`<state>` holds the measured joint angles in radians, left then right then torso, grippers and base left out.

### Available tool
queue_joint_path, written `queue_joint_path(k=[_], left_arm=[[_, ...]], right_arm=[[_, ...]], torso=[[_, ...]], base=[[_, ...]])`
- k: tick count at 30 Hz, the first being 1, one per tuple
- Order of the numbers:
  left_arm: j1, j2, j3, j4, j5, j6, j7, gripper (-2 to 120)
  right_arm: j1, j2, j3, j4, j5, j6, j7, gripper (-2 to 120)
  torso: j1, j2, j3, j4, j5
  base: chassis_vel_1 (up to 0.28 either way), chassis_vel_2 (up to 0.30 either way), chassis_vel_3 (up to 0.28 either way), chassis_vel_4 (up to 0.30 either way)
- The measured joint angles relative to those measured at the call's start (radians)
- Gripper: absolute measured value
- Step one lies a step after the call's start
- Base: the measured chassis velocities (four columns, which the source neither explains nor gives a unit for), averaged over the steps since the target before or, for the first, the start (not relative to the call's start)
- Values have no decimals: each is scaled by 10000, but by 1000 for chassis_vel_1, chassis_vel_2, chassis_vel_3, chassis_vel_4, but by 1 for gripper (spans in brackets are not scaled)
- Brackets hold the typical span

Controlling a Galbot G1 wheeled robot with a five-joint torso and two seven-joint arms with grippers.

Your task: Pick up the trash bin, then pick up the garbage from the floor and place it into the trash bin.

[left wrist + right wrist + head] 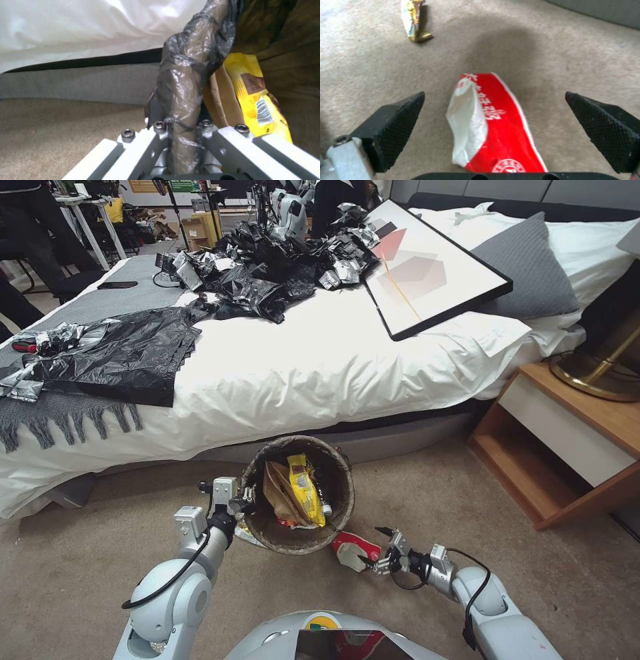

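On the floor [467,500] beside the long edge of the bed [320,360], as seen in the head view, the trash bin [298,494] is held tilted with its mouth turned up toward the camera, its rim gripped at the left side by the left pincer [241,503]. A yellow snack wrapper [305,490] and a brown paper bag [280,493] are seen inside the bin. Just beside the bin's lower right rim, a red-and-white carton [353,549] lies on the carpet, and the right pincer [375,547] is held at it with its fingers apart. A wooden nightstand [567,440] stands at the right, near the head end of the bed, and black bags [267,267] are heaped on the bed's top. In the left wrist view, the left pincer [181,130] is seen clamped on the bag-covered rim of the trash bin [186,82], with the yellow snack wrapper [256,100] and the brown paper bag [221,105] inside. In the right wrist view, the black fingers [391,125] of the right pincer [496,120] are spread wide to either side of the red-and-white carton [500,120], which lies flat on the floor [553,50]; whether they touch it cannot be told. A small yellow scrap [415,20] lies on the carpet well apart from the carton.
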<state>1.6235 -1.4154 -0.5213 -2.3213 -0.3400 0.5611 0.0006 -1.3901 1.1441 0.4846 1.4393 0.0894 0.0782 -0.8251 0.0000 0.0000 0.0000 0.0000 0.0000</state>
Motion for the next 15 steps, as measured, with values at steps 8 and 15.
queue_joint_path(k=[8, 15], left_arm=[[24, 2, 19, 0, 39, 0, 3, 0], [37, -18, 31, 0, 74, 0, 6, 0]], right_arm=[[268, 250, -64, -432, -135, 128, -178, 100], [716, 422, -249, -1005, -332, 234, -186, 100]], torso=[[0, 0, 0, 0, 0], [0, 0, 0, 1, -1]], base=[[0, 0, 0, 0], [0, 0, 0, 0]])
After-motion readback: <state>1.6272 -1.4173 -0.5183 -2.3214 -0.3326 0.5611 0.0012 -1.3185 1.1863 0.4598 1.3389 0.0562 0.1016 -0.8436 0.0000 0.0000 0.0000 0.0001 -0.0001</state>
